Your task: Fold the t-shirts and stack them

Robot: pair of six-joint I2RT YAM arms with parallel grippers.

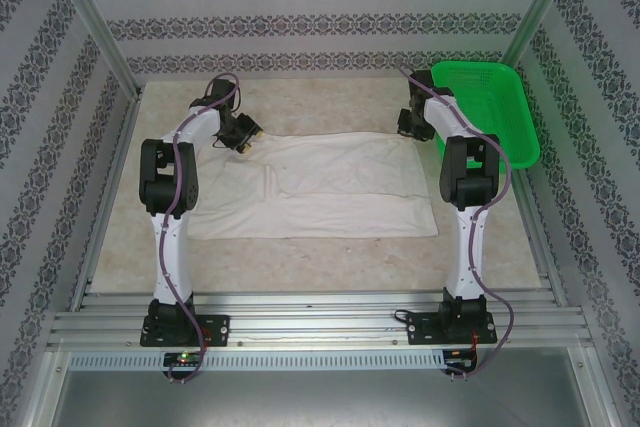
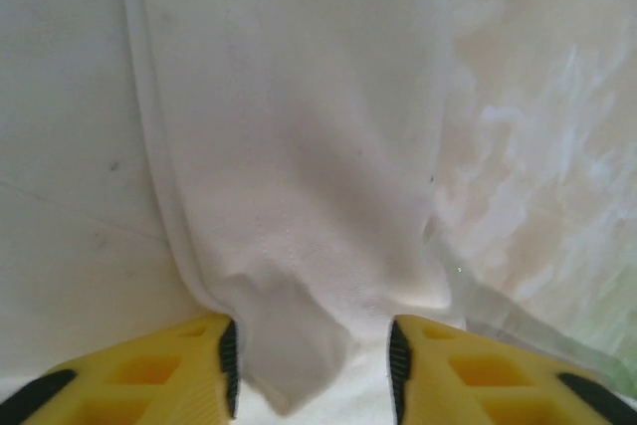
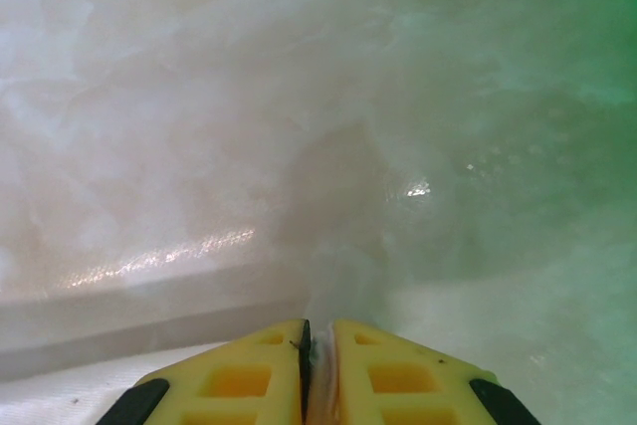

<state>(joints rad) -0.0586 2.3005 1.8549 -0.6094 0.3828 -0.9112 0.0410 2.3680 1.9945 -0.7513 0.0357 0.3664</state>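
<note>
White t-shirt (image 1: 330,187) spread flat, lying between both claws. Left gripper (image 2: 311,365): fingers apart, straddling a bunched fold at the shirt's far corner, cloth running on ahead of the tips. Right gripper (image 3: 318,350): pads pressed together, pinching a thin sliver of shirt edge; bare table (image 3: 199,146) ahead, green basket (image 1: 500,117) just to its right

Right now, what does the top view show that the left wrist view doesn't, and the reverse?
Top view: the left arm, the right arm, the green basket at the far right, and the whole shirt spread wide. Left wrist view: close up, the left jaws standing apart with a bunched fold of cloth between them. Both: the shirt lying on the pale table.
</note>
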